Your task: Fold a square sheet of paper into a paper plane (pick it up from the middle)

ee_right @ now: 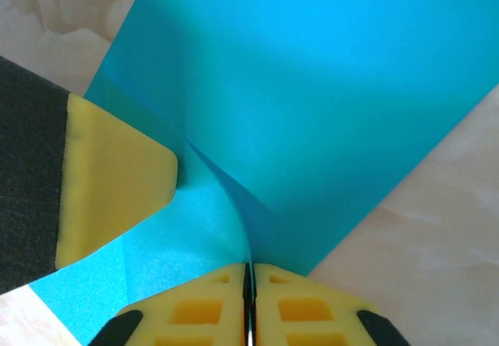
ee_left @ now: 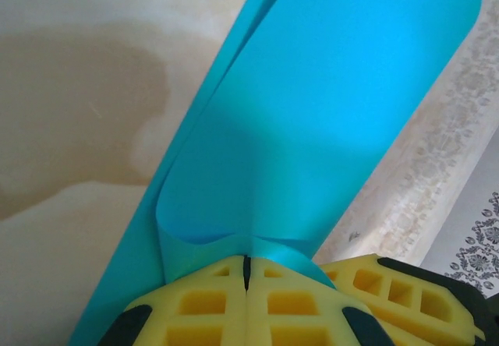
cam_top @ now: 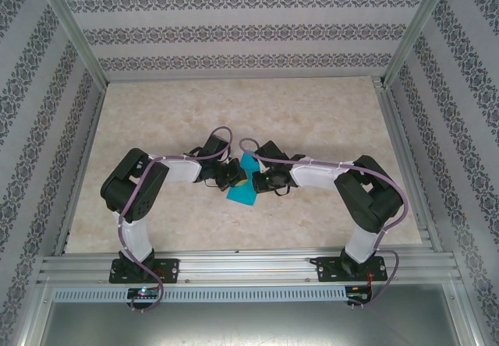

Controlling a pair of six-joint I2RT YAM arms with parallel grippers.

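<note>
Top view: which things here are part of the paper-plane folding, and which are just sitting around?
In the job: teal paper sheet, left gripper, right gripper, both pinching it.
Just there: marbled table, patterned walls, metal frame.

bright, even, diffuse light fills the top view, and the arms [cam_top: 140, 194] cast only faint soft shadows on the pale counter [cam_top: 312, 104]. in the left wrist view the sheet of paper [ee_left: 335, 104] is brightest at 1 o'clock and shaded toward 6 o'clock; the counter at 9 o'clock is blurred. in the right wrist view the paper darkens toward 10 o'clock and looks grainy at 7 o'clock.
</note>
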